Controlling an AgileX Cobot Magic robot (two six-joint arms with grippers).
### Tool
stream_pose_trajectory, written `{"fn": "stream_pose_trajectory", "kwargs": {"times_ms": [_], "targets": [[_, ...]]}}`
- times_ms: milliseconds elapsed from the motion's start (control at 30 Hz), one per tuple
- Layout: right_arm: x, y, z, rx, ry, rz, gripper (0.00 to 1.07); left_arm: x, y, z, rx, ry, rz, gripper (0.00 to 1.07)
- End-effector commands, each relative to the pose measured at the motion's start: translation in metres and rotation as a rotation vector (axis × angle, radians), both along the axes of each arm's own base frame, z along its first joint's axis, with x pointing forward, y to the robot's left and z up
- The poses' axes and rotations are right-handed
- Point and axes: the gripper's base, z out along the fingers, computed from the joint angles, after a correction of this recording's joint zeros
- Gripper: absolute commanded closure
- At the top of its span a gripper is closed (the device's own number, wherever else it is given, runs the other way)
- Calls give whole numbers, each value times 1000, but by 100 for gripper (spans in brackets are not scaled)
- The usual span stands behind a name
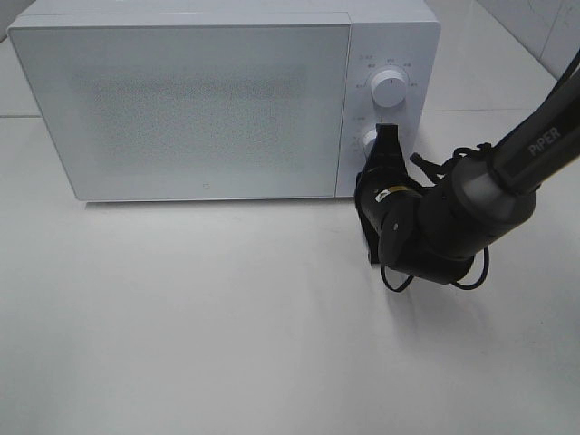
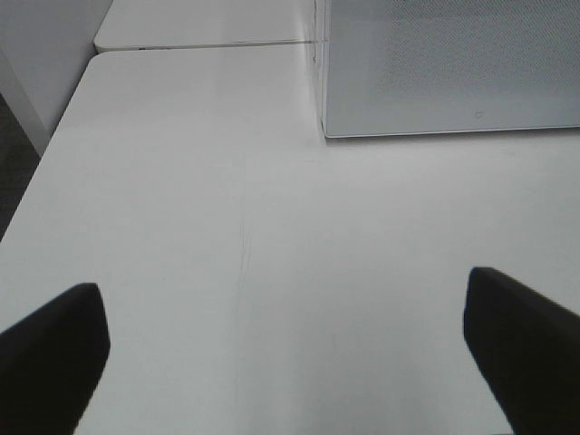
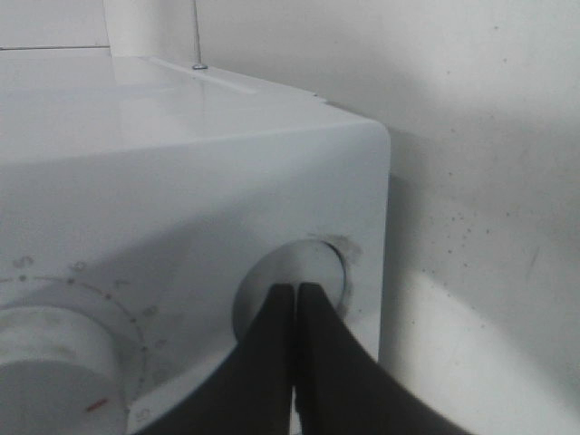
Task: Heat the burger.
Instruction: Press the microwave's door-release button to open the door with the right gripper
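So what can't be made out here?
The burger: in no view; the frosted microwave door hides any contents.
The lower knob: high view, mostly covered by the right gripper.
The dial markings: too small to read.
The left gripper: wrist view's edge cuts off all but fingertips.

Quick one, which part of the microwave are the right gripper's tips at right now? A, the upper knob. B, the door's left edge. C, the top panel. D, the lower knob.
D: the right gripper, jaws shut, has its tips at the lower knob of the microwave, beneath the upper knob.
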Motion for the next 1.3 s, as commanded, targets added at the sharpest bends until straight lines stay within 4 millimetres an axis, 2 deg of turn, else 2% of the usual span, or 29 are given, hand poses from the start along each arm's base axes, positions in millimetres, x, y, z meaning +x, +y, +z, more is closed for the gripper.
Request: {"fn": "stream_pose_trajectory", "kwargs": {"times_ms": [33,433,700,1300], "targets": [[8,1,10,-21,-75,-3,107,-2,0,-1,-3,-15,2,6],[26,-6,27,-32,-190,-68,107,-2,0,-1,-3,-15,2,6],[42,-5,27,-50,-256,-91,107,-2,0,-1,-3,-15,2,6],[43,-5,28,-51,-261,-91,107,-2,0,-1,-3,-15,2,6]]}}
